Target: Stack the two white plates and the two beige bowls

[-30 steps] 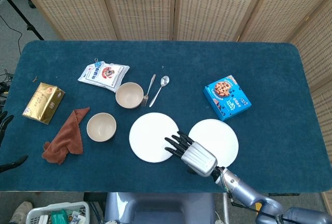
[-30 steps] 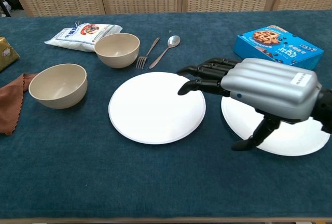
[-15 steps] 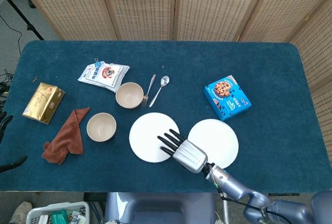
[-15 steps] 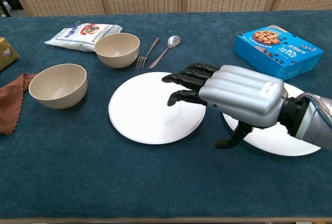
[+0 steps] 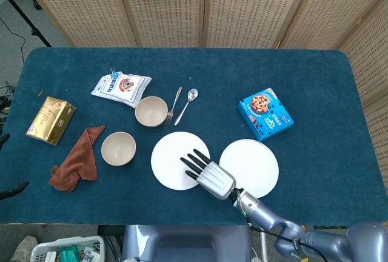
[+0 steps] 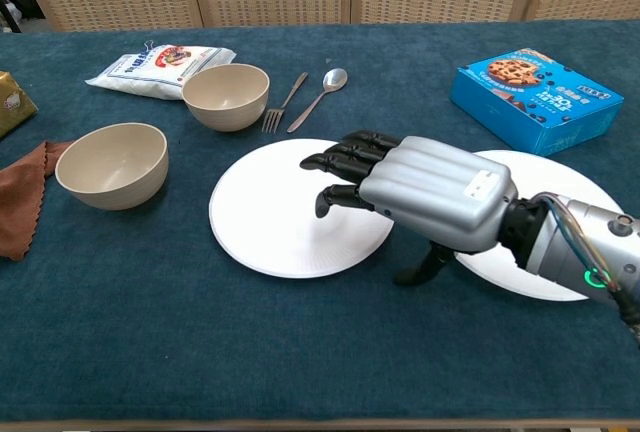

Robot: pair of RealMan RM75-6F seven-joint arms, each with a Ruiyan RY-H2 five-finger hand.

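1. Silver-backed and black-fingered, the right hand (image 6: 425,197) is seen nearest the robot, palm down over the right edge of the left white plate (image 6: 290,214); its fingers (image 6: 345,160) are stretched forward and slightly spread, the thumb is pointed down towards the counter (image 6: 200,352) between the two plates, and nothing is held.
2. Only a dark fragment at the left border of the head view can be made out where the left hand would be, so the state of its fingers cannot be told.
3. Just beside the left plate, the right white plate (image 6: 560,207) is laid flat on the blue cloth, partly covered by the right wrist.
4. To the left, the nearer beige bowl (image 6: 111,164) is set upright on the counter, apart from both plates, with a brown cloth (image 6: 20,207) beside it.
5. Further back, the second beige bowl (image 6: 226,95) is placed upright, with a fork (image 6: 284,101) and a spoon (image 6: 322,94) just to its right.
6. Behind that bowl a white snack bag (image 6: 160,67) is laid flat, and a gold packet (image 5: 51,119) is found towards the far left edge.
7. On the right, a blue cookie box (image 6: 535,87) is placed behind the right plate.
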